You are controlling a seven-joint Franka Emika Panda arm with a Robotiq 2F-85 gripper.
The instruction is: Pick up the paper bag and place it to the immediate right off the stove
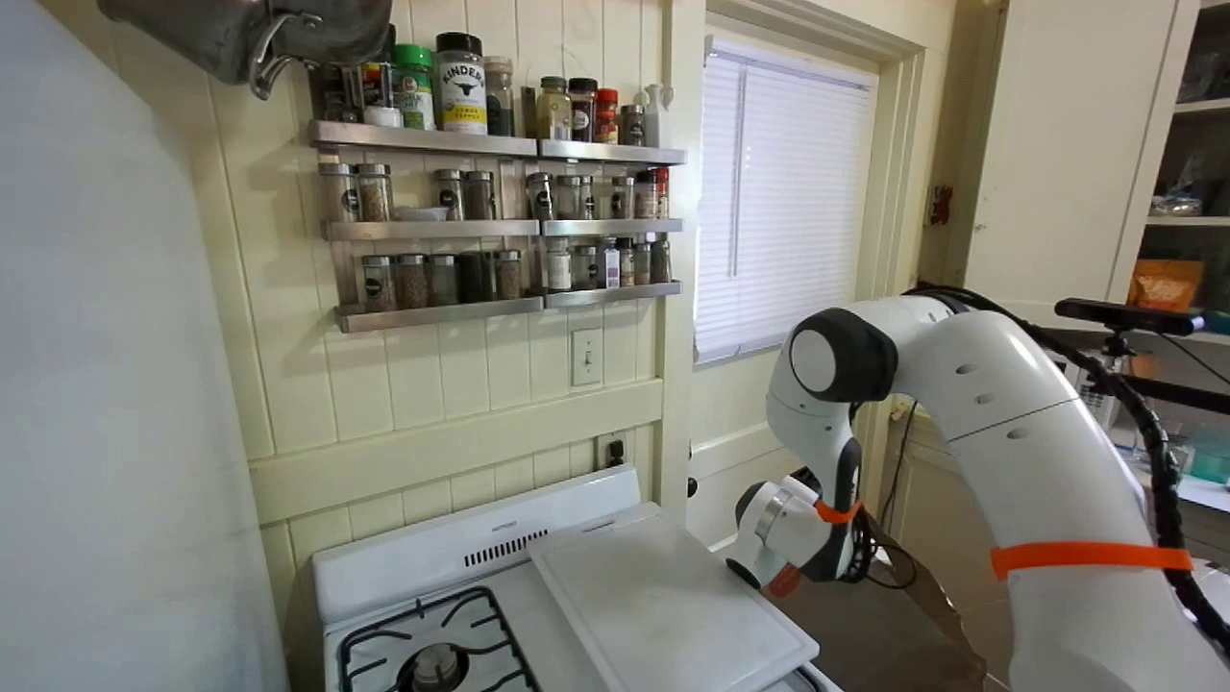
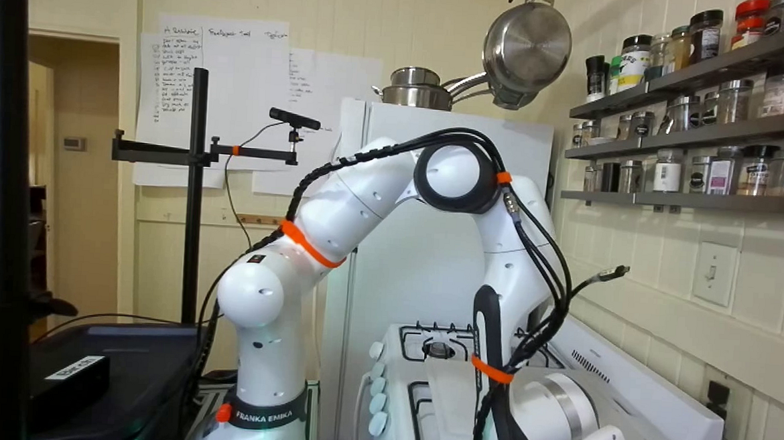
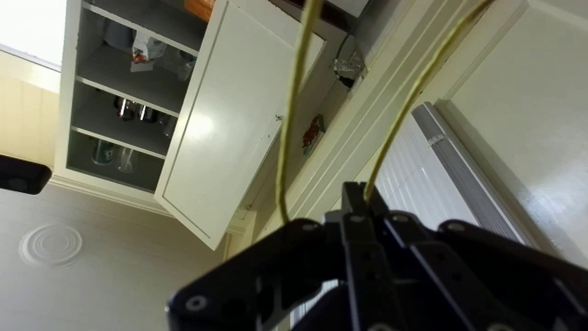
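Beside the stove (image 1: 384, 569), paper bag (image 1: 860, 636), handle (image 3: 287, 122) pinched in tool (image 3: 365, 194), spice shelves (image 1: 432, 230) above, window blind (image 1: 783, 202).

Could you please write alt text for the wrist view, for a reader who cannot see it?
Black robot fingers are shut on a yellowish bag handle, one strand reaching their tips. Beyond, in a tilted view, are an open white cabinet, a window blind and the ceiling.

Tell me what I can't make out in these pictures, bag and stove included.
Paper bag: base cut off by the lower edge, exterior view.
Yellow handle: far ends cut off by the wrist view's upper edge.
Stove: surface beneath the pale board hidden in both exterior views.
Wall notes: most writing too small, exterior view.
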